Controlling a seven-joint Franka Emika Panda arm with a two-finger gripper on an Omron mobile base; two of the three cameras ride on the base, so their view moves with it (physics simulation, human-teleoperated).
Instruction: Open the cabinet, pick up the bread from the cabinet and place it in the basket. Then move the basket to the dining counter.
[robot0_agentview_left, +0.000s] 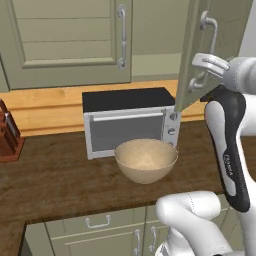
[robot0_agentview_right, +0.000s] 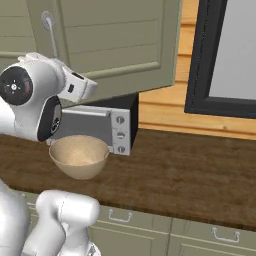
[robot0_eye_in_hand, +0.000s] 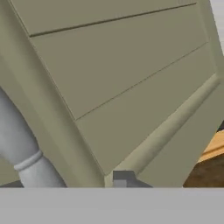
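Note:
The cabinet's right door (robot0_agentview_left: 192, 55) stands swung out, almost edge-on, with its silver bar handle (robot0_agentview_left: 209, 35) facing me. My gripper (robot0_agentview_left: 196, 84) is at the lower end of that handle, close against the door (robot0_agentview_right: 110, 45). In the hand view the panelled door face (robot0_eye_in_hand: 122, 87) is very near, the handle (robot0_eye_in_hand: 19, 148) lies off to the left, and one dark fingertip (robot0_eye_in_hand: 123, 177) shows. Whether the jaws hold the handle is unclear. The basket (robot0_agentview_left: 146, 160) sits empty on the worktop in front of the microwave (robot0_agentview_left: 130, 122). The bread is hidden. The dining counter is out of view.
The cabinet's left door (robot0_agentview_left: 70, 40) is shut. A knife block (robot0_agentview_left: 7, 135) stands at the worktop's left end. A dark-framed window (robot0_agentview_right: 220, 55) is on the right wall. Low green drawers (robot0_agentview_right: 215, 235) run under the worktop (robot0_agentview_right: 190, 175).

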